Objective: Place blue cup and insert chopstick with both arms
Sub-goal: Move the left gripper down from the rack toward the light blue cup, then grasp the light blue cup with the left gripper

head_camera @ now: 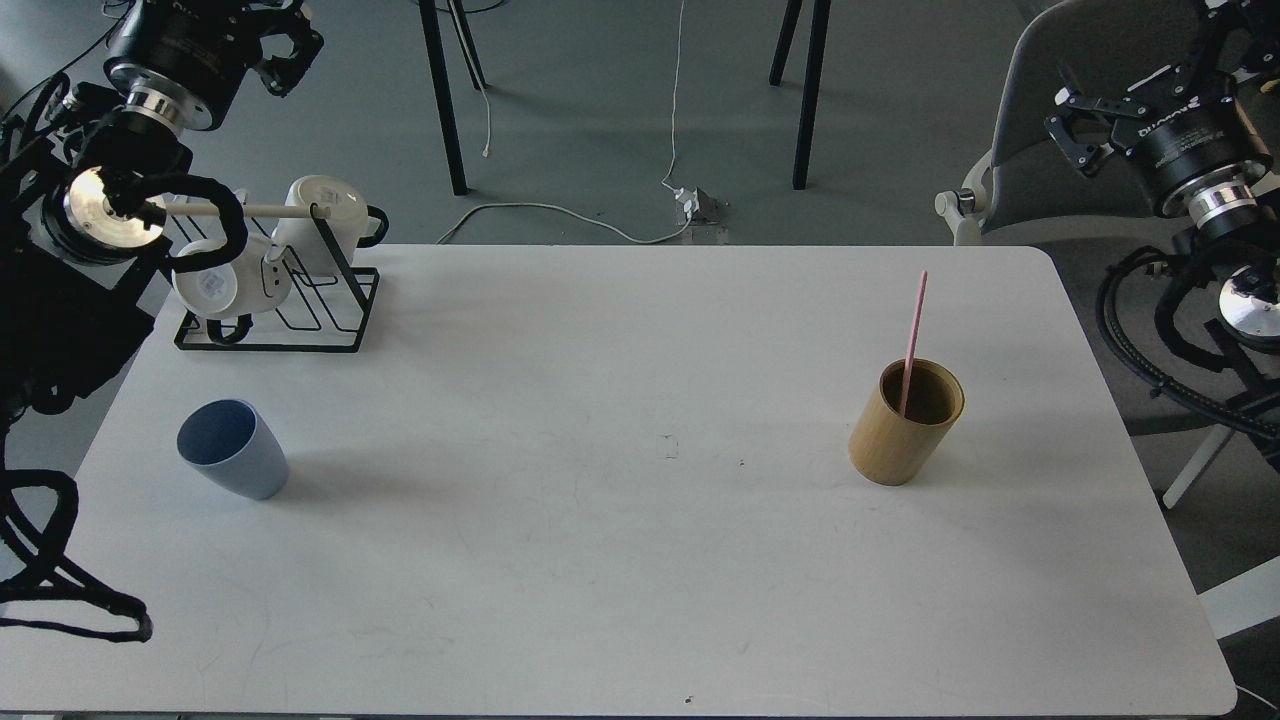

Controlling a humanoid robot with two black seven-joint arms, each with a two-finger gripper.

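Note:
The blue cup (pixel 232 448) stands upright on the left part of the white table (pixel 640 560), mouth up and empty. The pink chopstick (pixel 914 325) leans inside a tan bamboo cylinder (pixel 905 425) on the right part of the table, its upper half sticking out. My left gripper (pixel 288 48) hangs high at the top left, beyond the table's far edge and well away from the cup; it is open and holds nothing. My right gripper (pixel 1078 128) is raised at the top right, off the table's right end, open and holding nothing.
A black wire rack (pixel 285 310) with white handled mugs (pixel 325 215) and a pale wooden rod stands at the far left corner. A grey chair (pixel 1080 60) is behind the right end. Cables and chair legs are on the floor beyond.

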